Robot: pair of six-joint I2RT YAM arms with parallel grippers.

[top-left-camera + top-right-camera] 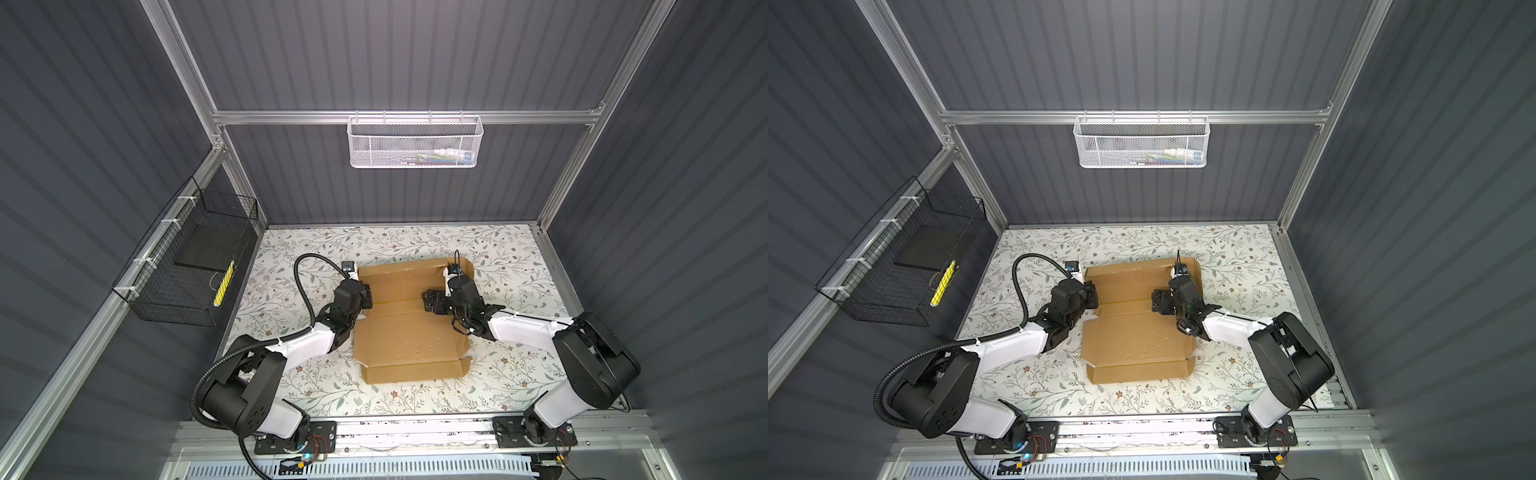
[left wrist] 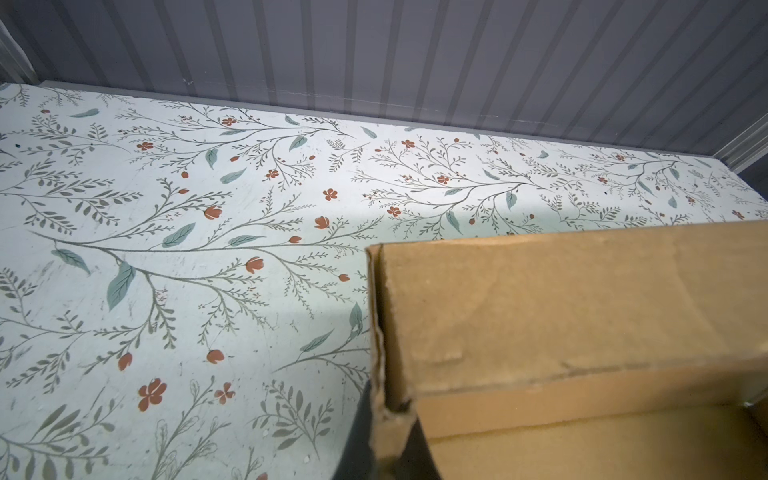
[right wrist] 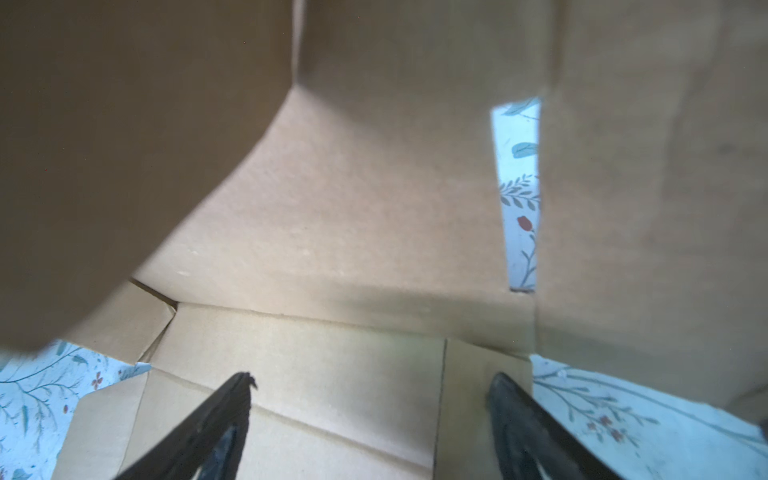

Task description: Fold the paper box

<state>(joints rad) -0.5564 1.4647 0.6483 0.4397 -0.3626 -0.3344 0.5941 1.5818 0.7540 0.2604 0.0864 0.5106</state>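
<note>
Paper box [image 1: 409,332] has its left edge pinched in left jaws, right jaws spread empty above

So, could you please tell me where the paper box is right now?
In both top views the box lies at the centre of the table, with the left jaws shut on its left edge and the right jaws open over its right side.

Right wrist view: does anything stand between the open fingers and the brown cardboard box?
Nothing visible does. The right gripper is spread open directly over the brown corrugated cardboard paper box; only bare cardboard lies between its fingers.
</note>
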